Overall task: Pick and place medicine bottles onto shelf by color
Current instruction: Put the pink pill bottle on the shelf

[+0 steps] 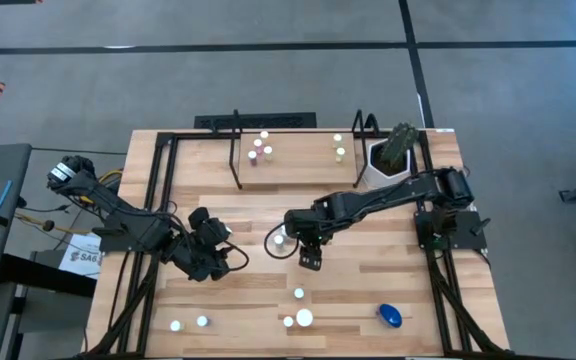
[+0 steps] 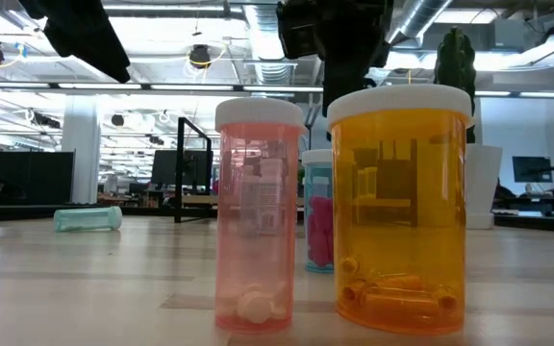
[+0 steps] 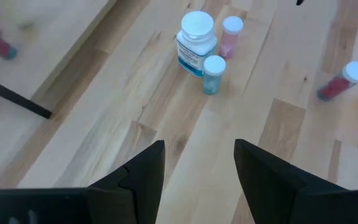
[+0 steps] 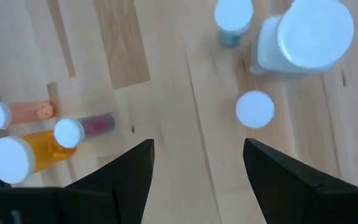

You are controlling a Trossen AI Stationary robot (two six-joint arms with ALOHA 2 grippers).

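We see the right gripper (image 1: 310,262) hovering mid-table with fingers spread, empty. Our left gripper (image 1: 208,262) (also empty) waits left of it, fingers apart. Several medicine bottles (image 1: 261,147) stand on the far shelf (image 1: 298,172); others dot the near edge.

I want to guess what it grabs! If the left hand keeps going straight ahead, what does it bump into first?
Probably the small teal bottle, standing just in front of the big white bottle and the pink one. The open left hand holds nothing. Only bare table lies between, though depth is hard to judge.
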